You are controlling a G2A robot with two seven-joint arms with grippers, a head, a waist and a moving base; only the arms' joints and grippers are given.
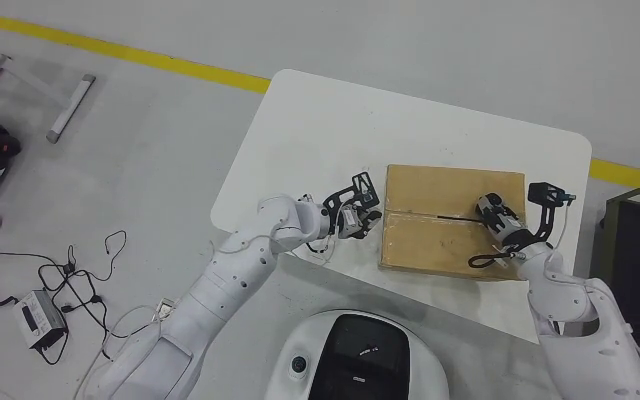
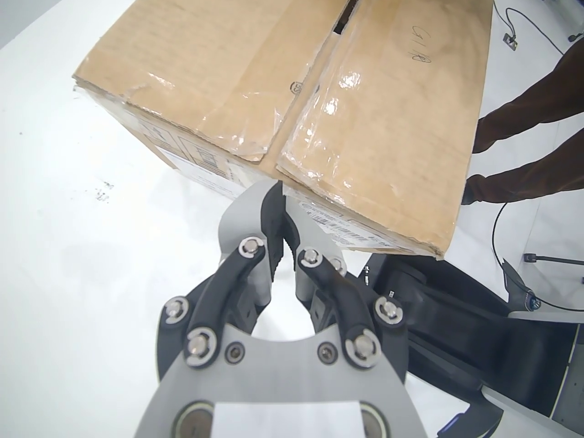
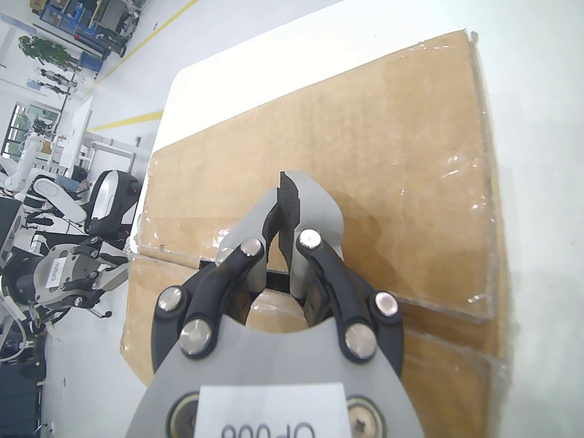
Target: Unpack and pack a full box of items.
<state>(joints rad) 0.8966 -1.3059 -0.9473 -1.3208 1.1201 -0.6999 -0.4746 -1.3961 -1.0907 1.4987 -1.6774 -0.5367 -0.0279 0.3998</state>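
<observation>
A brown cardboard box (image 1: 450,220) lies on the white table (image 1: 330,130), its two top flaps down and a narrow seam (image 1: 450,214) running between them. Clear tape glints on the flaps (image 2: 337,93). My left gripper (image 2: 279,211) is shut and empty, its tips at the box's end wall just below the seam; in the top view the left gripper (image 1: 368,222) sits by the box's left edge. My right gripper (image 3: 284,198) is shut with nothing in it, hovering above the box top (image 3: 388,161) near the seam; from above the right gripper (image 1: 492,212) shows at the box's right end.
The box fills the table's near right part, close to the front edge. Bare tabletop (image 1: 400,120) spreads behind and left of it. A person's legs (image 2: 524,111) stand on the floor beyond the box. Cables (image 1: 70,280) lie on the floor at left.
</observation>
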